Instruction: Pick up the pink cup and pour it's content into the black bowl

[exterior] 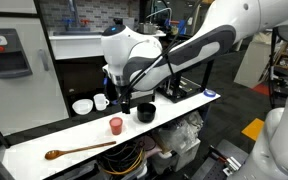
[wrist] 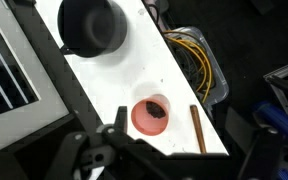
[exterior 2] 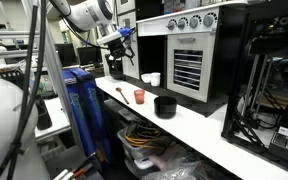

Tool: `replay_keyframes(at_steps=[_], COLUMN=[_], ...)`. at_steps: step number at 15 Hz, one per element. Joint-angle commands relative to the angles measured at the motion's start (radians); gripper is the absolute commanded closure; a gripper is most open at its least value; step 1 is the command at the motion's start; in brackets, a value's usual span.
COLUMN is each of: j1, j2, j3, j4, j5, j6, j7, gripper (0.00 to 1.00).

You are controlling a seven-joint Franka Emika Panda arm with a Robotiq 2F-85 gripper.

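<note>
My gripper (exterior: 123, 106) hangs above the white counter (wrist: 164, 70), jaws spread wide, holding nothing (wrist view is blurry at the fingers, but they sit well apart). Directly under me in the wrist view is the small pinkish-red plastic tumbler (wrist: 151, 116), upright on the counter and untouched, with something dark inside; can't tell what. Just beside the pink cup, near the counter edge, is the handle of a long wooden spoon (wrist: 197, 128). The small round black bowl (wrist: 92, 25) sits further along the counter, near the cup but apart from it, also upright. In an exterior view a white mug with a handle (exterior: 101, 102) and a white bowl (exterior: 82, 106) stand side by side behind the cup.
</note>
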Motion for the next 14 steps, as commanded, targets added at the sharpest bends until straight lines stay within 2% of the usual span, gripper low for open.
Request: replay_keyframes(at_steps=[1,5,9,10,14], j1=[0.031,0.071,0.120,0.102,0.122], j2=[0.132,0.263,0.397,0.322,0.390], j3=[-0.004,-0.016,-0.041,-0.036,-0.048], j4=[0.127,0.245,0.406,0.300,0.384], j5=[-0.050,-0.085,-0.111,-0.087,-0.086], j6=[-0.056,-0.115,-0.232,-0.151,-0.197], j7=[-0.024,-0.018,0.002,-0.003,-0.004], gripper=[0.00,0.00,0.00,0.00,0.00])
